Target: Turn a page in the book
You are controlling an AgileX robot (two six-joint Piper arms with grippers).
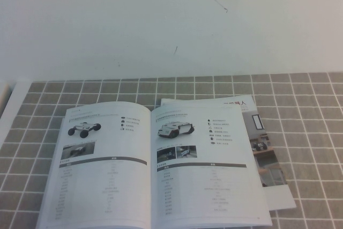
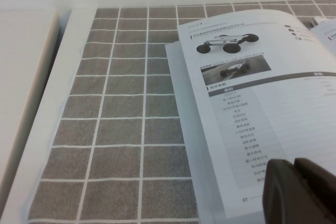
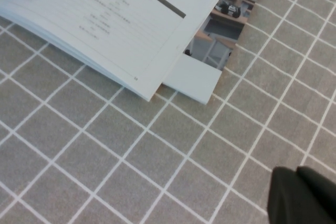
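The book (image 1: 150, 164) lies open on the grey checked cloth (image 1: 311, 105). Both white pages show small wheeled robots above tables. A second booklet (image 1: 265, 148) juts out askew from under the right-hand pages. Neither gripper shows in the high view. In the left wrist view, my left gripper (image 2: 294, 163) hovers shut over the near outer corner of the book's (image 2: 262, 103) left page, by the page number. In the right wrist view, my right gripper (image 3: 296, 170) is shut over bare cloth, apart from the book's (image 3: 105, 24) near right corner and the second booklet's pale corner (image 3: 191, 80).
The cloth (image 2: 121, 129) ends at a white table strip (image 2: 58, 93) on the left. A pale wall (image 1: 171, 20) rises behind the table. Open cloth (image 3: 131, 156) stretches around the book's right corner.
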